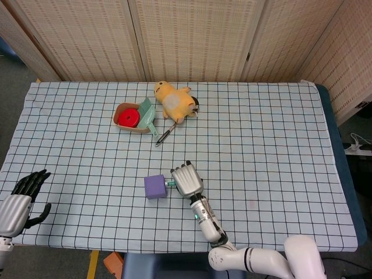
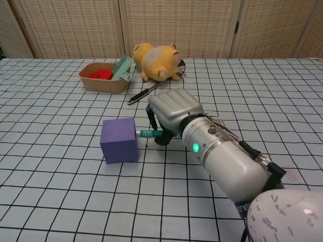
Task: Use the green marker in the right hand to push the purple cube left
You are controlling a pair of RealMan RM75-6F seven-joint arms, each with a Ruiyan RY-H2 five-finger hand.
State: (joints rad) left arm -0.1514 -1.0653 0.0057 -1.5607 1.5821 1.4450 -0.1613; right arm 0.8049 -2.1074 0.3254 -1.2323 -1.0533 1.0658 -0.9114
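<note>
The purple cube [image 1: 155, 186] [image 2: 119, 140] sits on the checked cloth near the table's front, left of centre. My right hand [image 1: 186, 180] [image 2: 174, 111] is just right of it and grips the green marker [image 1: 170, 183] [image 2: 149, 133]. The marker lies level, pointing left, with its tip against the cube's right face. My left hand [image 1: 23, 197] is held above the table's front left corner, far from the cube, fingers apart and holding nothing. The chest view does not show it.
At the back sit a tan bowl [image 1: 125, 125] [image 2: 96, 83] holding a red disc and a teal brush, a yellow plush toy [image 1: 174, 100] [image 2: 155, 59], and a black-handled kitchen utensil. Checked cloth [image 1: 87, 168] stretches left of the cube.
</note>
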